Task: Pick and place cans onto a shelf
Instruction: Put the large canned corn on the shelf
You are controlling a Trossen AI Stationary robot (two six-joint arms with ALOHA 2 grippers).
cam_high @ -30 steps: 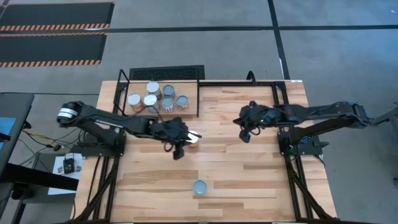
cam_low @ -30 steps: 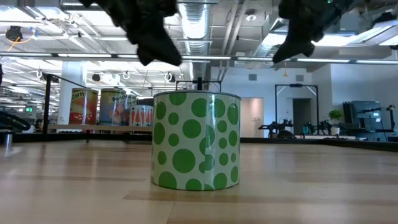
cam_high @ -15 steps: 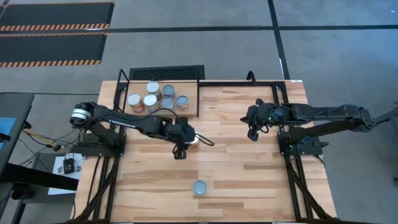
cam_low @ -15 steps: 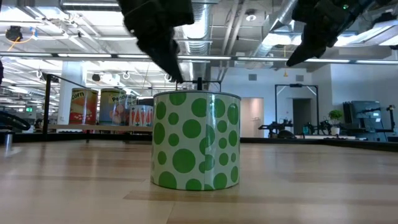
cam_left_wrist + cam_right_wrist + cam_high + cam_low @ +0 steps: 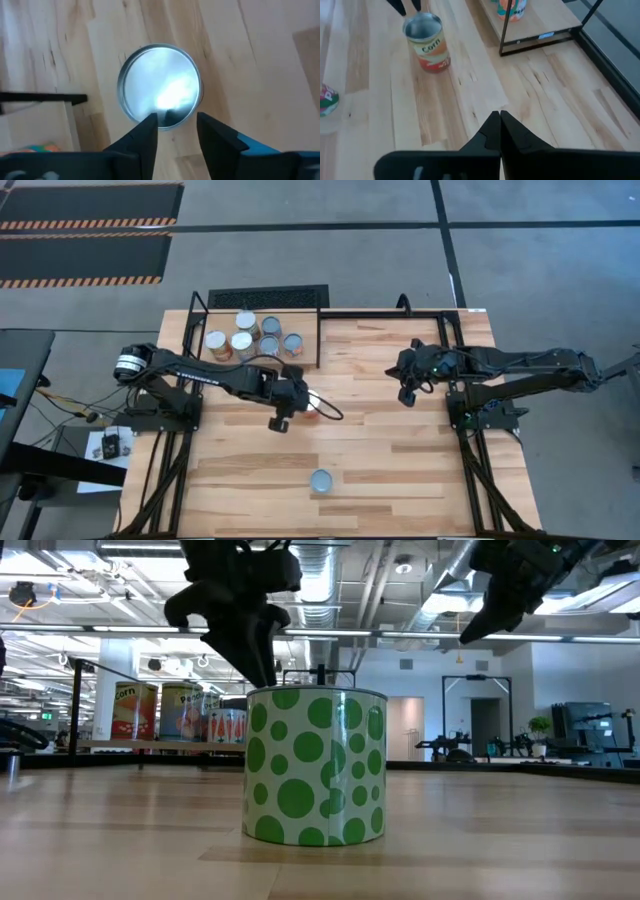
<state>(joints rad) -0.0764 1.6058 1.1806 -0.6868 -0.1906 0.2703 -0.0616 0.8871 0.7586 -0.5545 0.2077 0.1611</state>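
Observation:
A corn-labelled can with a silver top stands upright on the plank table, also in the right wrist view and half hidden under my left arm in the high view. My left gripper is open and points down just above this can's near rim, touching nothing; it also shows in the high view. My right gripper is shut and empty, above the table right of centre. The shelf at the far left holds several cans. A green-dotted can stands near the front edge.
The shelf's black rod frame rises beside the corn can. A black grille lies behind the shelf. Bare planks stretch between the corn can, the dotted can and my right arm.
My left gripper has turned about over the corn can and its fingers have come lower toward the can's top. My right gripper has drawn a little toward the table's right edge, then kept still.

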